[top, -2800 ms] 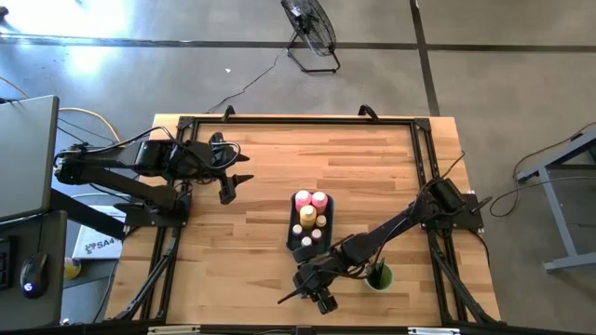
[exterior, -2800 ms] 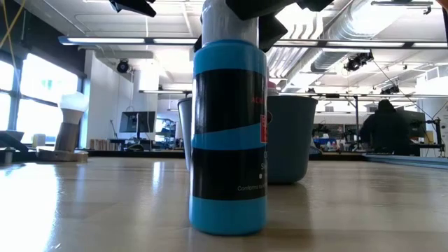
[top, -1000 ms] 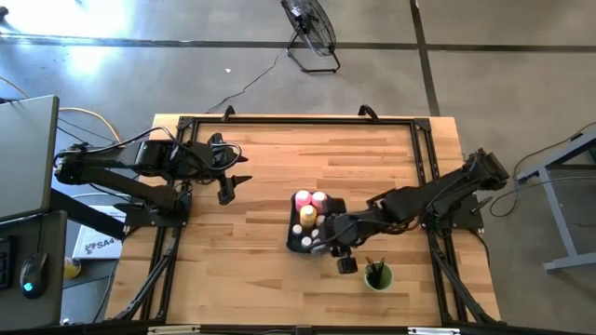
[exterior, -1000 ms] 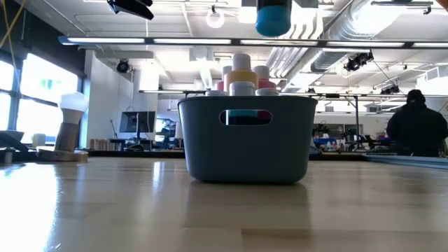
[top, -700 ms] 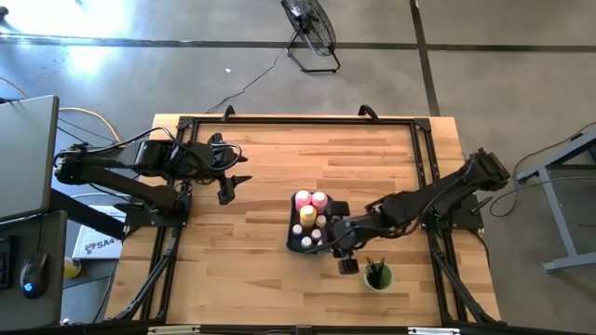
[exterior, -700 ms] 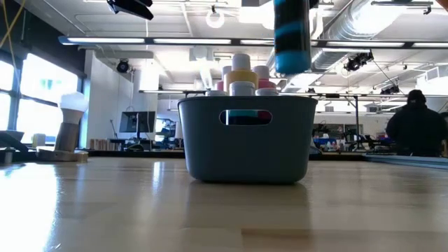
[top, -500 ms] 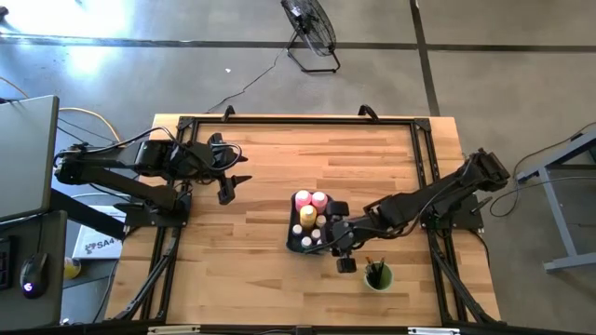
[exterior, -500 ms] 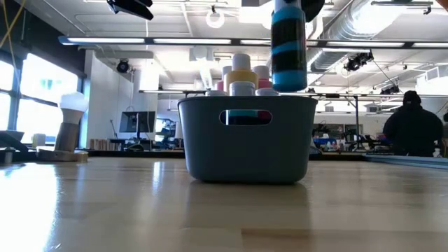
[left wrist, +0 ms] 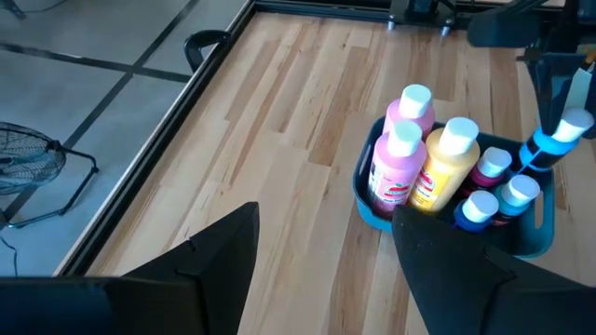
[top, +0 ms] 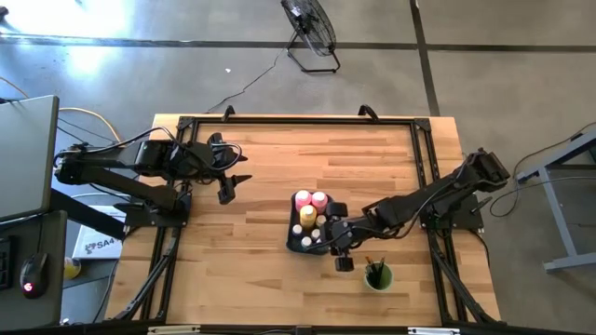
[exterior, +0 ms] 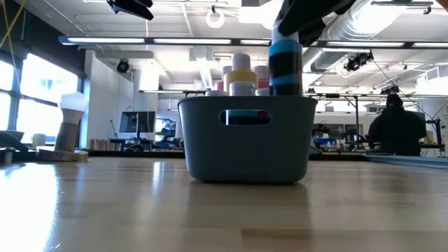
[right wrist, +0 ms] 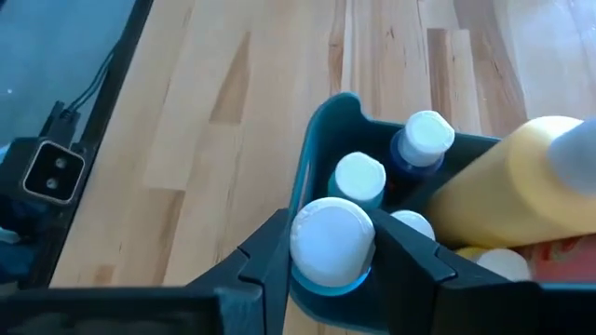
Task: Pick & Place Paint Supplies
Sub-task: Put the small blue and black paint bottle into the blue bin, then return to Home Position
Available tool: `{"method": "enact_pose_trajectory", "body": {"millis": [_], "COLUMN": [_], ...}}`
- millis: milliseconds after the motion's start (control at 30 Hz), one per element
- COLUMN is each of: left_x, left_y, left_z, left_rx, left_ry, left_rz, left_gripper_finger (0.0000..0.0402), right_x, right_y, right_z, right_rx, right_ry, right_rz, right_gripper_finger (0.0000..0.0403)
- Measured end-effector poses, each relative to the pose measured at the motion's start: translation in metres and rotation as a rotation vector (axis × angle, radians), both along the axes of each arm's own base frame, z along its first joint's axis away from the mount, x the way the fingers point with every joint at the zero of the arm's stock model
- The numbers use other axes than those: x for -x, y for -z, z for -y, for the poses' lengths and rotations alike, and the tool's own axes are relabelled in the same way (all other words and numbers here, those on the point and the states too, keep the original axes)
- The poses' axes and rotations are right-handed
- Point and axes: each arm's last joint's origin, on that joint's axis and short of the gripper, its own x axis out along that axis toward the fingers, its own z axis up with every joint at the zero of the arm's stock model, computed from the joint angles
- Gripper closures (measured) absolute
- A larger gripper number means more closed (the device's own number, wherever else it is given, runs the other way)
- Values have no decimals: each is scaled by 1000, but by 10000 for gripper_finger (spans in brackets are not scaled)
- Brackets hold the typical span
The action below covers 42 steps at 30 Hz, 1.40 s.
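Jaws of right gripper [right wrist: 328, 244] around blue bottle [right wrist: 331, 241]

Blue bottle [exterior: 285, 66] lower part hidden behind tray [exterior: 245, 150] wall; brushes in green cup [top: 377, 276] seemingly too small to count

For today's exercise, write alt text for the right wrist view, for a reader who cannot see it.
The right gripper holds a white-capped blue bottle between its dark fingers, just above the near end of a blue-grey tray on a wooden table. Inside the tray are smaller white-capped bottles and a large yellow bottle.
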Motion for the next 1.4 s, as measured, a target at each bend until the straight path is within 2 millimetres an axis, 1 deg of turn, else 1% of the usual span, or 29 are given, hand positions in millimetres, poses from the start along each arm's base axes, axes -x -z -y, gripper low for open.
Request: {"method": "enact_pose_trajectory", "body": {"millis": [167, 367, 467, 633, 900, 967, 1300, 1400], "left_x": [0, 0, 0, 0, 0, 0, 0, 0], "left_y": [0, 0, 0, 0, 0, 0, 0, 0], "left_z": [0, 0, 0, 0, 0, 0, 0, 0], "left_rx": [0, 0, 0, -8, -9, -9, -9, -9], "left_ry": [0, 0, 0, -12, -13, -13, -13, -12], "left_rz": [0, 0, 0, 0, 0, 0, 0, -1], "left_gripper_finger": [160, 160, 160, 160, 160, 160, 160, 160], "right_x": [2, 6, 7, 8, 6, 6, 6, 8], "right_y": [15, 32, 35, 41, 46, 46, 45, 38], "right_z": [2, 4, 4, 5, 5, 6, 6, 6], "right_rx": [-19, -24, -27, -19, -15, -20, -22, -47], "right_ry": [20, 23, 22, 25, 19, 22, 21, 28], "right_rz": [7, 15, 21, 16, 5, 9, 14, 28], "right_gripper_finger": [271, 285, 284, 269, 277, 268, 200, 193]}}
